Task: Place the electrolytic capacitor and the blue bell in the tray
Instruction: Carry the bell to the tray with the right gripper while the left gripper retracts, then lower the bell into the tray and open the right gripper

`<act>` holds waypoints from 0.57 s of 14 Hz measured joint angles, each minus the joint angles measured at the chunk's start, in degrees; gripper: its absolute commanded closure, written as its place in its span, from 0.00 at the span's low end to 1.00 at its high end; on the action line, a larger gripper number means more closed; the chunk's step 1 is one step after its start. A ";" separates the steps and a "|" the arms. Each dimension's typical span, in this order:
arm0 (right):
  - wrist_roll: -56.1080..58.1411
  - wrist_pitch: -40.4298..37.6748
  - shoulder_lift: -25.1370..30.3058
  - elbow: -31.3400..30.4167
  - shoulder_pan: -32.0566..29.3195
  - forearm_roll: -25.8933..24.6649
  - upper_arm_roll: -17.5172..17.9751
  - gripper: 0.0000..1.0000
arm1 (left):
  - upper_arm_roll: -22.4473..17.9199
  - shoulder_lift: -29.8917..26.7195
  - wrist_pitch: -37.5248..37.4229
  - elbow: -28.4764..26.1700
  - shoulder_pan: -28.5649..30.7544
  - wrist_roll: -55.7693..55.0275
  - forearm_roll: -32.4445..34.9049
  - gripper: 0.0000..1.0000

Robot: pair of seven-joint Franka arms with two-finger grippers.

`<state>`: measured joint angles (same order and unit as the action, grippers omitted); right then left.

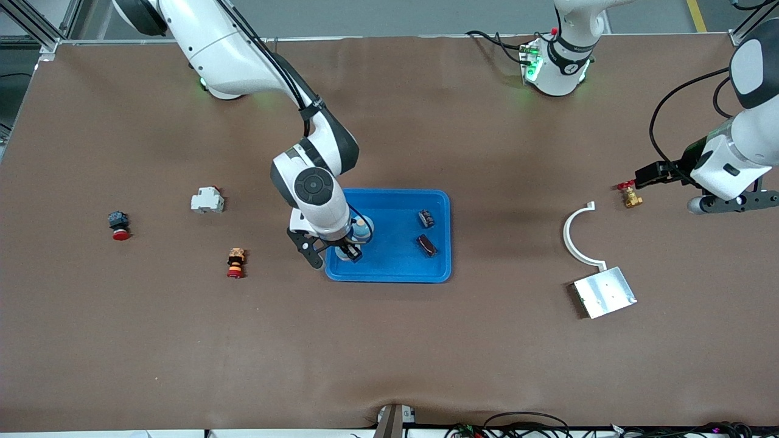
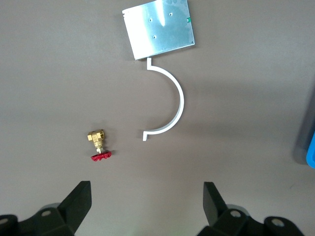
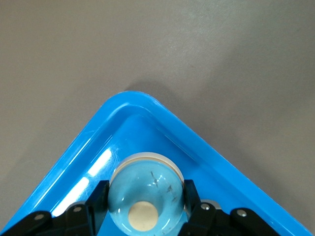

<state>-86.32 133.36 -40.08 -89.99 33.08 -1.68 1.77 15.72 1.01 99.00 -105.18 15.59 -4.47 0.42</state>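
Note:
The blue bell [image 1: 362,230], a pale-blue dome with a beige knob on top [image 3: 147,182], sits between the fingers of my right gripper [image 1: 354,243] [image 3: 145,196], which is shut on it. It is low inside the bright-blue tray [image 1: 395,258], in the corner toward the right arm's end, close to the rim [image 3: 147,105]. I cannot tell whether it touches the tray floor. Two small dark parts [image 1: 426,218] [image 1: 426,244] lie in the tray; I cannot tell if either is the electrolytic capacitor. My left gripper [image 1: 736,201] [image 2: 147,196] waits open over bare table.
Under the left arm lie a brass valve with a red handle [image 1: 630,196] [image 2: 98,142], a white curved strip [image 1: 575,234] [image 2: 170,103] and a silver plate [image 1: 604,292] [image 2: 158,28]. A white breaker [image 1: 207,199], a red button [image 1: 119,226] and an orange-red button [image 1: 235,263] lie toward the right arm's end.

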 measured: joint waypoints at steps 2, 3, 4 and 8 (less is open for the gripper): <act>-1.08 -0.09 -1.11 1.10 0.24 -1.12 -0.01 1.00 | 0.00 0.00 0.17 0.02 0.00 0.00 -0.02 0.00; -2.29 -0.11 -1.87 1.93 0.50 -2.23 -0.01 1.00 | 0.00 0.00 0.18 0.02 0.00 0.00 -0.02 0.00; -3.49 -0.15 -2.80 2.88 0.77 -3.19 -0.01 1.00 | 0.00 0.01 0.19 0.02 0.00 0.00 -0.03 0.00; -5.44 -0.16 -6.49 6.71 1.54 -4.00 -0.09 1.00 | 0.17 0.61 0.26 0.00 -0.10 0.00 -0.09 0.00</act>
<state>-91.75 133.20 -46.57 -83.28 34.62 -5.68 1.68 15.89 1.62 99.26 -105.18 15.49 -4.47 0.32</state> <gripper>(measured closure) 0.339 0.000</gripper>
